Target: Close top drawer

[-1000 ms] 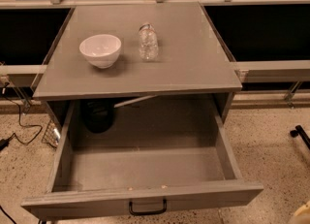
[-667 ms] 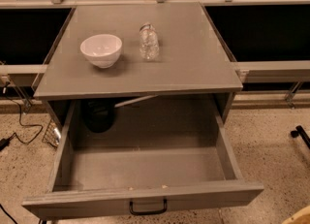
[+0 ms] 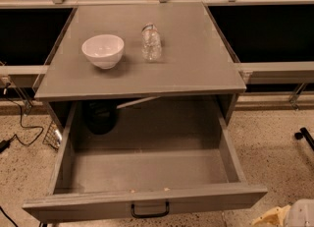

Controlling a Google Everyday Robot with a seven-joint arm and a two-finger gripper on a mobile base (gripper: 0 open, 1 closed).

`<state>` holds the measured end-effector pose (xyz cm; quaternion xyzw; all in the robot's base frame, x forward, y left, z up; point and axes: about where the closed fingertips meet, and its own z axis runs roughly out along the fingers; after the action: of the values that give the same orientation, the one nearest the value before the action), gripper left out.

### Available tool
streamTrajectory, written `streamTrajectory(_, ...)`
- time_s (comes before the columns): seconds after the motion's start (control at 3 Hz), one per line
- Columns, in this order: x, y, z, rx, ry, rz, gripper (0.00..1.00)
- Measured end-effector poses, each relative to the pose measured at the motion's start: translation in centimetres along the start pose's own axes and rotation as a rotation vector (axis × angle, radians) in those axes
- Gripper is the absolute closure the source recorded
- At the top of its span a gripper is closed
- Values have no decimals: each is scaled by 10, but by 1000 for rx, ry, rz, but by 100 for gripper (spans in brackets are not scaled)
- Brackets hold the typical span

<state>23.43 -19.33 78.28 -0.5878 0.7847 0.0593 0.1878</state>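
Top drawer [image 3: 206, 199] nearest camera, wide open, something bowl-sized inside. Black bar handle [image 3: 149, 210] centred on its front panel, so panel likely the push surface. Task not yet done. Gripper out of view: shut, hold cannot tell. Pale shape [image 3: 290, 215] right of drawer, unidentifiable. Dark round object [image 3: 100, 118] inside drawer, at back left. Bench [image 3: 196, 59] above drawer carries white bowl [image 3: 103, 50] and bottle [image 3: 151, 42], clear of drawer travel.

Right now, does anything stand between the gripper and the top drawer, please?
Nothing visible does: the gripper, at the bottom right corner, sits just beside the front panel of the open top drawer, with nothing between them.
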Motion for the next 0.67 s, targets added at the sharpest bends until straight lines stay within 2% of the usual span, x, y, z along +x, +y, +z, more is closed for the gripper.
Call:
streamTrajectory(0.33, 3, 3, 9, 9, 0, -4, 100)
streamTrajectory(0.67, 1, 6, 31, 22, -28, -17, 100)
